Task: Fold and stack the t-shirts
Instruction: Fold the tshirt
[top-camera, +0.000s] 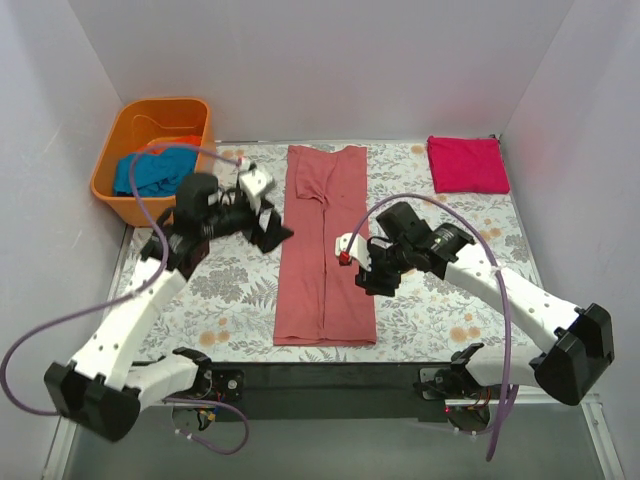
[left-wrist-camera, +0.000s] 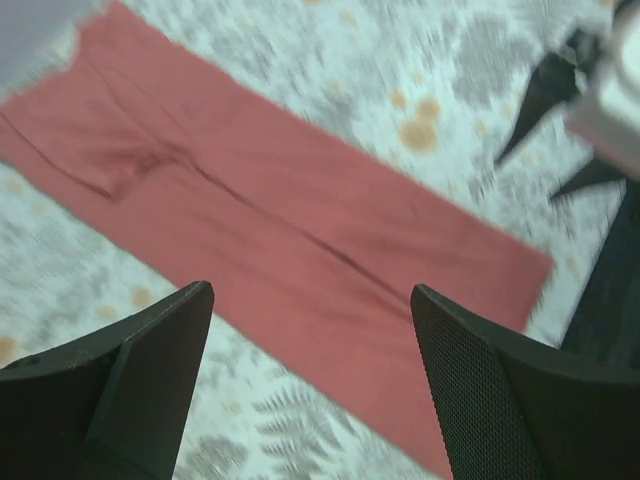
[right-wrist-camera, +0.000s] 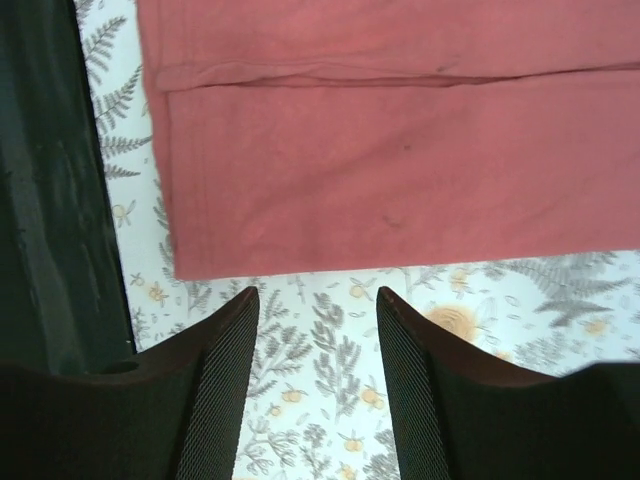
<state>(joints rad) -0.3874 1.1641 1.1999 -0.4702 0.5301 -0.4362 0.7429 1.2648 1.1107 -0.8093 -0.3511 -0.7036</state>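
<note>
The brick-red t-shirt (top-camera: 325, 240) lies in the middle of the counter (top-camera: 420, 312) as a long narrow strip, probably ready for a crosswise fold. The left end effector (top-camera: 272, 236) and the right end effector (top-camera: 362, 278) flank it, both with fingers apart and empty.

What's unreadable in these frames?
- Top view: tub contents. Its wall and the teal shirt hide what lies beneath, so count unknown.
- Left wrist: motion blur smears the red shirt folds.
- Right wrist: frame edge cuts off the red shirt beyond one corner.
- Top view: pink shirt too small to count layers.
</note>
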